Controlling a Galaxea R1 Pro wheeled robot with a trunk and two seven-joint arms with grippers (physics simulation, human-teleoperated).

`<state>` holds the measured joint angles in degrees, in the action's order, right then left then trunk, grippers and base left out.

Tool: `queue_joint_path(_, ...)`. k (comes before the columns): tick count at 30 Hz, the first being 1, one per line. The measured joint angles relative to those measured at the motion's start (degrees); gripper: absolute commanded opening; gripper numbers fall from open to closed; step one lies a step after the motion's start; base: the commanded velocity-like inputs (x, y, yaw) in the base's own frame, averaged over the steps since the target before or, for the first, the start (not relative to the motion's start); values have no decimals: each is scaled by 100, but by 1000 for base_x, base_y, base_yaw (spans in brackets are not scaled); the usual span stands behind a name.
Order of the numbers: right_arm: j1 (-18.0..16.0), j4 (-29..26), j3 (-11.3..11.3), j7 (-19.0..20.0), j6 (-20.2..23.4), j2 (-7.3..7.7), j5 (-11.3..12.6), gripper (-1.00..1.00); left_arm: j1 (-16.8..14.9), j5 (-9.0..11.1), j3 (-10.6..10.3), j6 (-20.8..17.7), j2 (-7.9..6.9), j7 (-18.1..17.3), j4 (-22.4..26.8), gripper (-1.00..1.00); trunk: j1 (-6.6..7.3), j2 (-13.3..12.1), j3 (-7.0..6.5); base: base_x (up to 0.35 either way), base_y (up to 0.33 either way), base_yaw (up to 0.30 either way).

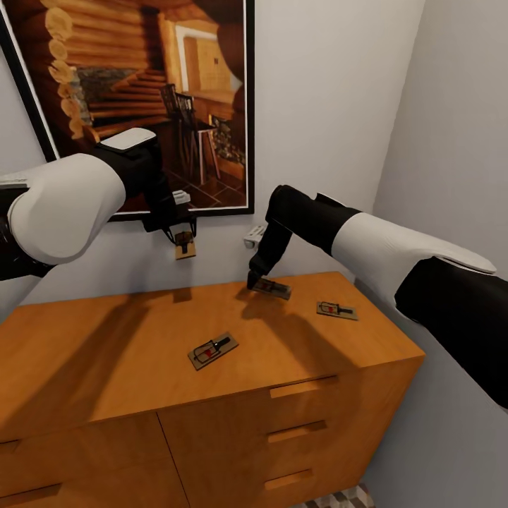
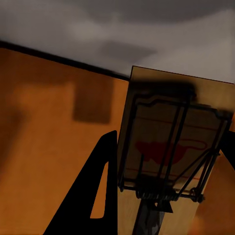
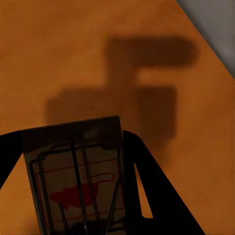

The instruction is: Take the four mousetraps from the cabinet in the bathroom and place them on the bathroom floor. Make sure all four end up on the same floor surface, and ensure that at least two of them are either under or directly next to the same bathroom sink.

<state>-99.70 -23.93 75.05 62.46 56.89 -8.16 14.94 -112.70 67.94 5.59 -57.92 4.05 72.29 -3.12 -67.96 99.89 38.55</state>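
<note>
Even soft light; arm shadows on cabinet (image 1: 141, 339) top; wrist views dim, slightly blurred.

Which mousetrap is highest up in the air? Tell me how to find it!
Find the big log-cabin picture on the wall above the orange wooden cabinet. Just under its black frame, the left claw pinches one mousetrap, hanging above the cabinet top. The other three are lower, two on the cabinet top and one held above it in the right claw, so it's the highest one.

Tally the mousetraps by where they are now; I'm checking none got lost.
Small wooden mousetraps held in jaws: 2 (left, right)
Small wooden mousetraps lying free on the orange-brown wooden cabinet: 2 ()
Total: 4
</note>
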Motion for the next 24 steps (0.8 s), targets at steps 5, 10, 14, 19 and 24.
queue_joint_path(5, 3, 2, -3, 0, 0, 6, 4, -100, 0, 0, 0, 0, 0, -4, -1, -100, -3, 0, 0, -202, 0, 0)
queue_joint_path(10, 6, 0, 1, 1, 0, 8, 4, -100, 0, -1, -1, 0, 1, -4, -1, -100, -3, 0, 0, -316, 0, 0)
queue_joint_path(14, 4, 2, -2, -1, 0, 8, 3, -100, 0, -1, 0, 0, 0, -4, -1, -100, -3, 0, 0, -331, 0, 0)
queue_joint_path(19, 6, 2, -3, -1, 1, 12, 4, -100, 0, -1, 0, 0, 0, -4, 2, -100, -3, 0, 0, -333, 0, 0)
queue_joint_path(24, 12, 2, 5, 0, 0, 13, 2, -100, 0, 2, 4, 1, 36, -4, 3, -100, -3, 0, 0, -321, 0, 0)
